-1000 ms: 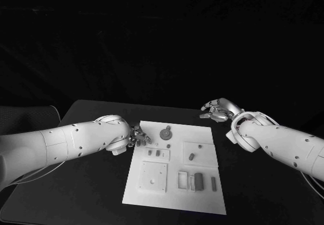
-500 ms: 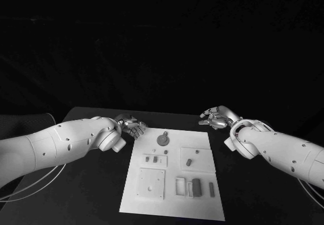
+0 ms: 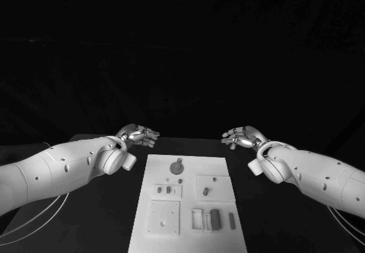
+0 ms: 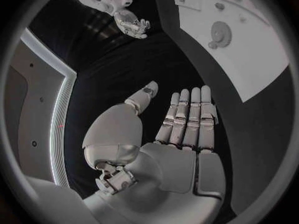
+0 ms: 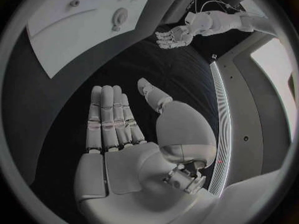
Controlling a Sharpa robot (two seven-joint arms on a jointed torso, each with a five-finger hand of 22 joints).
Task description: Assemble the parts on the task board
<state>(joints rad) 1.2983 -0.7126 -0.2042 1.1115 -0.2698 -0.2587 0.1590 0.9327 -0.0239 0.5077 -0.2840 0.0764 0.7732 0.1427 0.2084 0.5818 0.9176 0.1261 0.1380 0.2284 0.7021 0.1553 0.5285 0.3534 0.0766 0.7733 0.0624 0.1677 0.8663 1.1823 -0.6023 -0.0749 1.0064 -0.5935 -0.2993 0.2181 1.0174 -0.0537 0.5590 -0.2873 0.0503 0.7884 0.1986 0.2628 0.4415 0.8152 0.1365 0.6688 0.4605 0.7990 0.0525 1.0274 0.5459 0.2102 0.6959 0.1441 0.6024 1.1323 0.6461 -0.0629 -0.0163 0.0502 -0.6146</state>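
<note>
Two hands are seen above the far part of the black table, one at each side of the white task board, and nothing is held by either of them. The left hand is raised beyond the far left corner of the board and is not touching it; in the left wrist view its fingers are stretched out straight and laid side by side, with the thumb set apart, and the palm is bare. The right hand is raised beyond the far right corner of the board, well apart from the left one. In the right wrist view its fingers are also straight and close together, the thumb is apart, and nothing is pinched. The task board lies flat in the middle of the table, between the two arms. Several small parts are seen on it: a round part with a small knob near the far edge, small dark parts on the left side, two small parts on a square plate at the right, and upright dark blocks near the close edge. A larger square plate lies at the close left of the board.
</note>
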